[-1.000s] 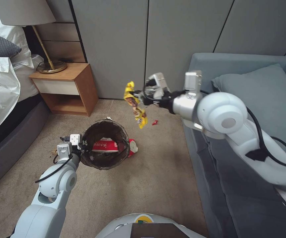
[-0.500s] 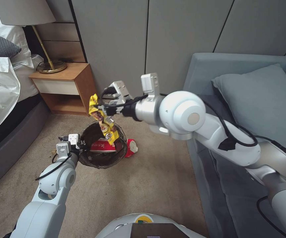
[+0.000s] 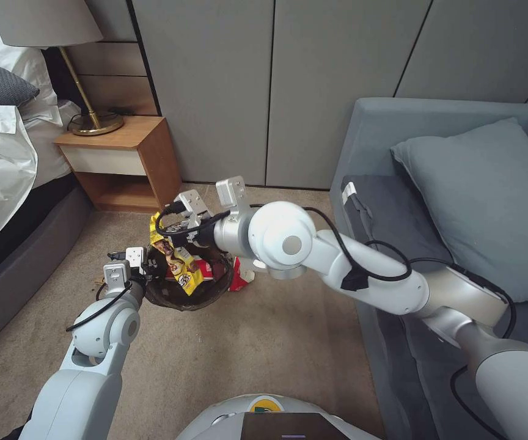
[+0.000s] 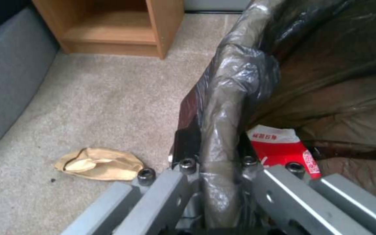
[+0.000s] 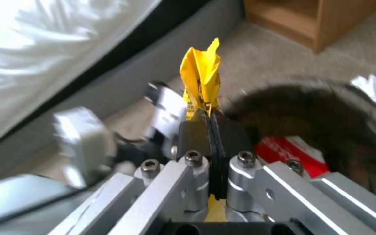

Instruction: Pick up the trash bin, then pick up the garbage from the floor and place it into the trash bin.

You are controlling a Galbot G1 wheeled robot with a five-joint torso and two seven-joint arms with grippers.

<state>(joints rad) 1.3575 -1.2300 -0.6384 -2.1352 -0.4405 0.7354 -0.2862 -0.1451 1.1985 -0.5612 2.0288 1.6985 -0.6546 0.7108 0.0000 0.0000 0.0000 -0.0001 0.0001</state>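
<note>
Round dark trash bin (image 3: 192, 287) w/ dark bag liner: rim clamped between left gripper (image 4: 216, 163) fingers. Crinkled yellow snack wrapper (image 3: 175, 260) pinched in right gripper (image 5: 212, 130), dangling over bin mouth. Best release only once fingertips are inside rim.

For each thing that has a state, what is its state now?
Bin: upright, bag-lined, rim gripped by the left gripper.
Left gripper: shut on the bin rim.
Right gripper: shut on the yellow wrapper, above the bin.
Yellow wrapper: held, hanging into the bin.
Red pack: lying inside the bin.
Brown wrapper: crumpled on the carpet.
</note>
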